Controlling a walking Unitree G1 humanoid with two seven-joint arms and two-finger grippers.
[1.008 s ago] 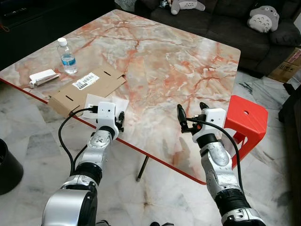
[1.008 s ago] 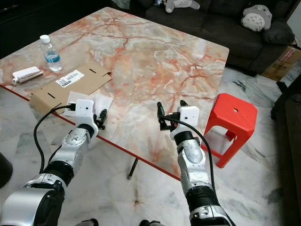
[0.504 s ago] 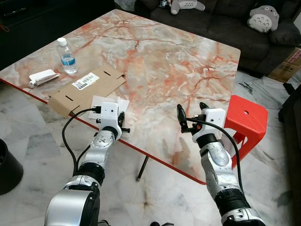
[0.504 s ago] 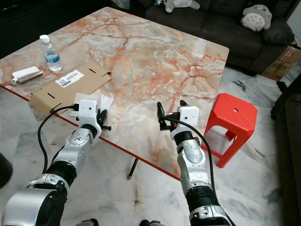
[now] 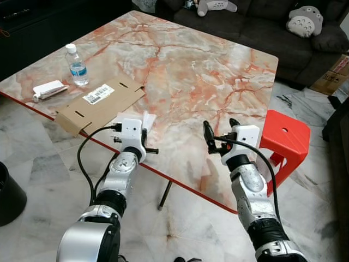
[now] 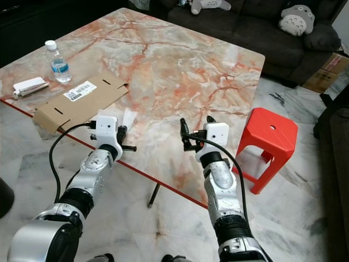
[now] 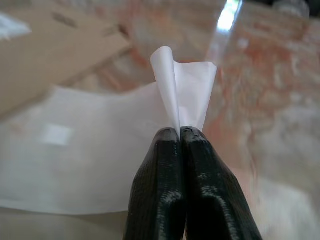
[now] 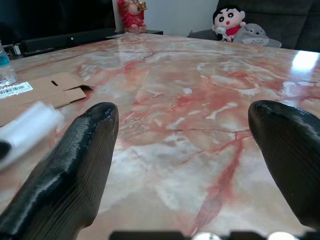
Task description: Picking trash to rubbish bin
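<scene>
The left gripper (image 7: 181, 137) has its fingers (image 7: 160, 190) pinched on a white paper sheet (image 7: 90, 150), whose far edge is blurred; it lies at the near edge of the marble surface (image 5: 185, 65), just beside a flattened cardboard box (image 5: 101, 98). The right gripper (image 5: 221, 132) hovers with fingers spread, holding nothing. A water bottle (image 5: 78, 64) stands upright beyond the cardboard. A red stool (image 5: 286, 139) sits on the marble floor; a dark sofa (image 5: 262, 22) is partly cut off.

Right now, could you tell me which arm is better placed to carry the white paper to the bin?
Left. The left gripper is already shut on the white paper at the table's near edge, while the right gripper is open and holds nothing.
</scene>
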